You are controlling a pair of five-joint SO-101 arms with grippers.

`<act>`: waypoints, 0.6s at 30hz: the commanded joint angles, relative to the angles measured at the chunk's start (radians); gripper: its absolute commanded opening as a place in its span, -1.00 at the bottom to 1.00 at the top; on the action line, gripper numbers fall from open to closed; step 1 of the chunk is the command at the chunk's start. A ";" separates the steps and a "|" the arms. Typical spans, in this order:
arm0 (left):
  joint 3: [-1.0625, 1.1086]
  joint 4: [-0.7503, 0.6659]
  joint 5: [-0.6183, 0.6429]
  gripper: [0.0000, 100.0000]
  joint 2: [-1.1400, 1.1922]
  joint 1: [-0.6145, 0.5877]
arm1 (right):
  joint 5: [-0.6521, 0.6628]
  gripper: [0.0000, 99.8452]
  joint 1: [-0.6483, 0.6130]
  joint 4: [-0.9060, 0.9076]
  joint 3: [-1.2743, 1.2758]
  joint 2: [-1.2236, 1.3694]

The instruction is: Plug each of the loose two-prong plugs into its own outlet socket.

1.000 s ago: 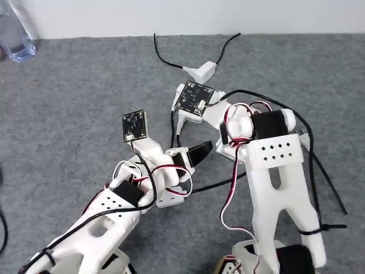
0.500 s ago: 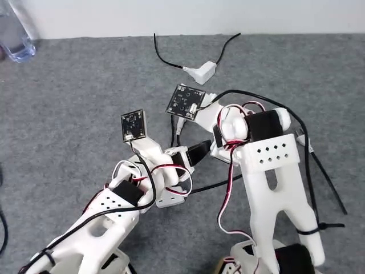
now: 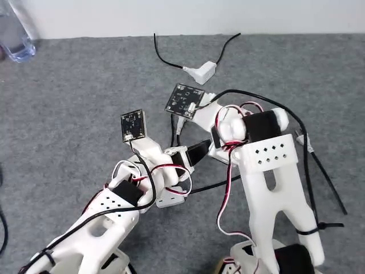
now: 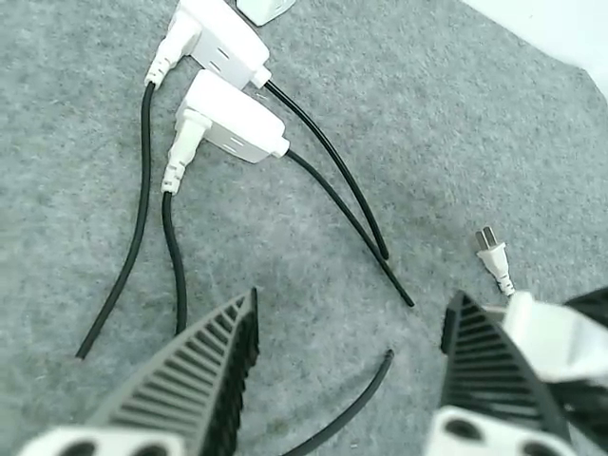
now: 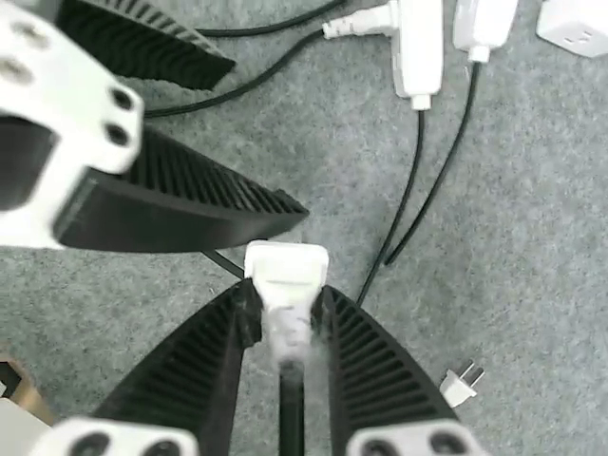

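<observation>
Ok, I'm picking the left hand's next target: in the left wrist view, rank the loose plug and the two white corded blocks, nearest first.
From the left hand:
1. The plug, beside one fingertip.
2. The near block, out ahead of the hand.
3. The far block, just beyond the near one.

We see our right gripper clamping a white plug. A loose two-prong plug lies nearby on grey carpet.

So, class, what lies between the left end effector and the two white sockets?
Black cables trailing from the sockets over grey mat, in the left wrist view.
</observation>
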 commanded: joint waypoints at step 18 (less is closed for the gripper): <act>-0.010 -0.014 -0.002 -0.40 -0.018 -0.121 | -0.034 -0.98 -0.025 0.010 -0.071 -0.042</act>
